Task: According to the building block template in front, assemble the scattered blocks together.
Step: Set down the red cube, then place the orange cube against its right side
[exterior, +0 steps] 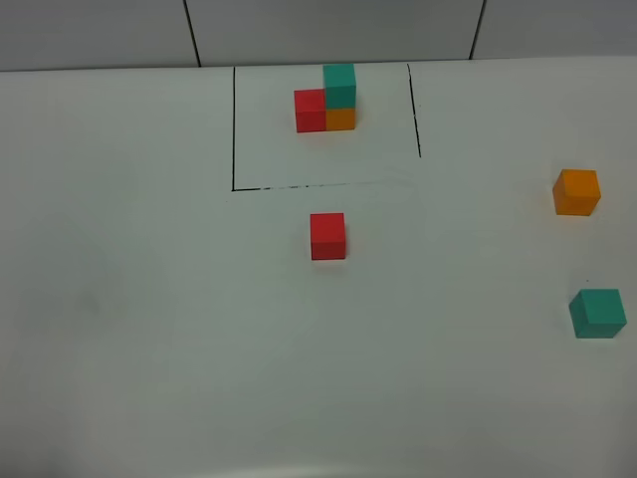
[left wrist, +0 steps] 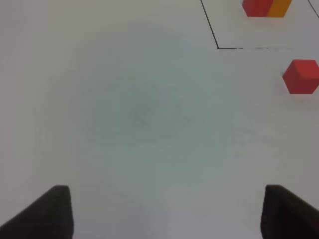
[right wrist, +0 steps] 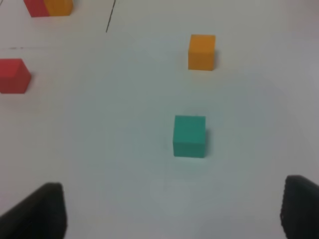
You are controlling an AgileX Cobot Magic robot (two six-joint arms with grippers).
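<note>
Item: white matte table (exterior: 149, 299), filling nearly the whole exterior high view, bare and faintly scuffed. Behind its far edge, a pale panelled wall (exterior: 328, 30) divided by dark seams. On the far middle of the table, a thin black outline (exterior: 234, 129) marks a rectangular bay, its near line partly broken. Inside the bay, toward its far side, stands the building block template (exterior: 326, 105): a red cube touching an orange one, with a teal cube that appears stacked on the orange. Scattered blocks, well apart from one another: red cube (exterior: 327, 236) just outside the bay's near line, mid-table; orange cube (exterior: 576, 192) near the right edge; teal cube (exterior: 597, 314) nearer the camera, also by the right edge. Left gripper (left wrist: 167, 214): dark fingers spread wide over bare table, holding nothing. Right gripper (right wrist: 169, 209): fingers spread wide, nothing between them, with the teal cube ahead of it.
</note>
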